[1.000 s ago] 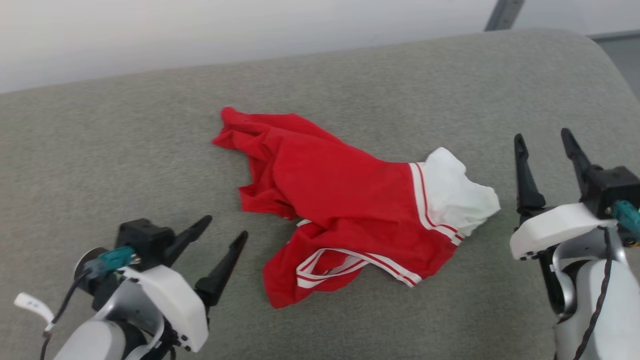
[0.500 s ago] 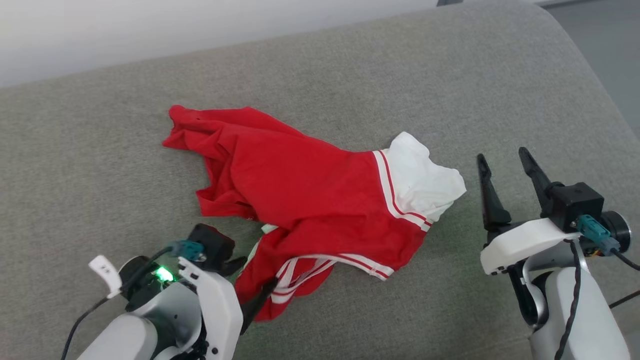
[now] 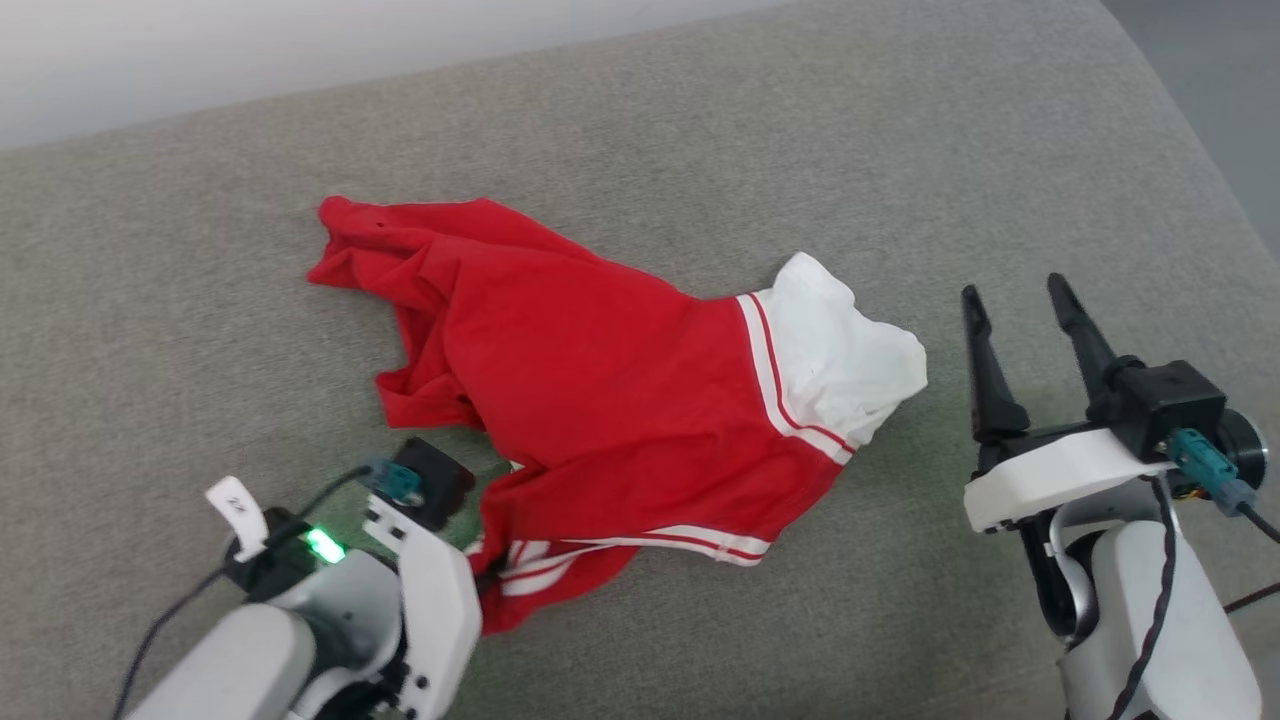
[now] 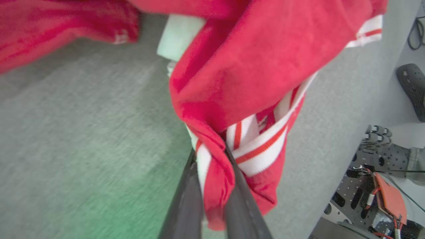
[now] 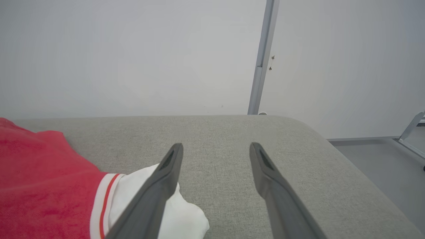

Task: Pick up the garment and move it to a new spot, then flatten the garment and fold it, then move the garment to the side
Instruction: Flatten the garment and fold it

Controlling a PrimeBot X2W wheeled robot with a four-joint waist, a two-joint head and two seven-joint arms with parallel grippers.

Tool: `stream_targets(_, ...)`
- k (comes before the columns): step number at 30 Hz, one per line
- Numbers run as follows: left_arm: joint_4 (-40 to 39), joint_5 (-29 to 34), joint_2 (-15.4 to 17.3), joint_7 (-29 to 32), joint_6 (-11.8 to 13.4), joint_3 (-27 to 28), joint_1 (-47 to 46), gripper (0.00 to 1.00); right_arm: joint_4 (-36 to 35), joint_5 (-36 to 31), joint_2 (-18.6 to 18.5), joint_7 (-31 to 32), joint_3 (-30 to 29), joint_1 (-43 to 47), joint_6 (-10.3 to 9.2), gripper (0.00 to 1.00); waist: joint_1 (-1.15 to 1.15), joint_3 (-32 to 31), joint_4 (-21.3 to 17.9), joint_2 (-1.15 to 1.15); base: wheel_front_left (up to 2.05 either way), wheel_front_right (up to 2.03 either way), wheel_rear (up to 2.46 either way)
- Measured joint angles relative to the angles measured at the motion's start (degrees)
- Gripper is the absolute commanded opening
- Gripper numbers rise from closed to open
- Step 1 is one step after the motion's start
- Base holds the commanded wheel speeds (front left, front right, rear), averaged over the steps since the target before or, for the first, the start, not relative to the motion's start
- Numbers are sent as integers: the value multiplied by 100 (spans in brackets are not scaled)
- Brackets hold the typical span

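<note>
Left gripper (image 4: 211, 152) has clamped garment (image 3: 600, 400), perhaps its collar; long axis diagonal toward spread right gripper (image 3: 1013, 290).

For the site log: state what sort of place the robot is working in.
Probably a robotics lab or test room, not a home. The garment lies on a grey padded surface before a bare white wall, and a perforated board carrying wired hardware stands nearby.

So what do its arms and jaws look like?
The left arm and right arm are grey with white wrist shells, each ending in two long, dark jaws. A black camera block with a teal plug and black cable sits at each wrist. The left has a green light and white tag.
</note>
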Motion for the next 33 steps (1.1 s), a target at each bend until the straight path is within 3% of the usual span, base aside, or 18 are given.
stream_targets(7,-38,-51,470,-54,141,399,-30,0,-62,-108,0,-69,-248,-18,0,100,0,-60,219,0,0,0,0)
stream_targets(16,104,-237,1475,-104,552,1224,421,0,-136,-196,1,-42,-336,-20,0,100,0,-116,487,0,0,0,0)
stream_targets(22,446,-554,1700,-103,692,1547,794,0,-119,-196,1,2,-314,-60,0,100,0,-113,595,0,0,0,0)
stream_targets(23,450,-604,1677,-109,688,1543,806,15,-105,-194,2,2,-301,-66,0,100,0,-113,606,0,0,0,0)
stream_targets(24,446,-604,1668,-136,665,1537,806,41,-93,-188,2,3,-288,-66,0,100,0,-114,617,0,0,0,0)
stream_targets(25,444,-612,1663,-155,657,1537,806,93,-76,-187,1,3,-279,-66,0,100,0,-117,627,0,0,0,0)
stream_targets(26,430,-613,1662,-175,619,1533,806,100,-66,-187,0,3,-267,-66,0,100,0,-122,637,0,0,0,0)
stream_targets(33,32,-772,1753,60,565,1599,622,100,-57,-186,3,2,-234,-66,0,100,0,-205,664,0,0,0,0)
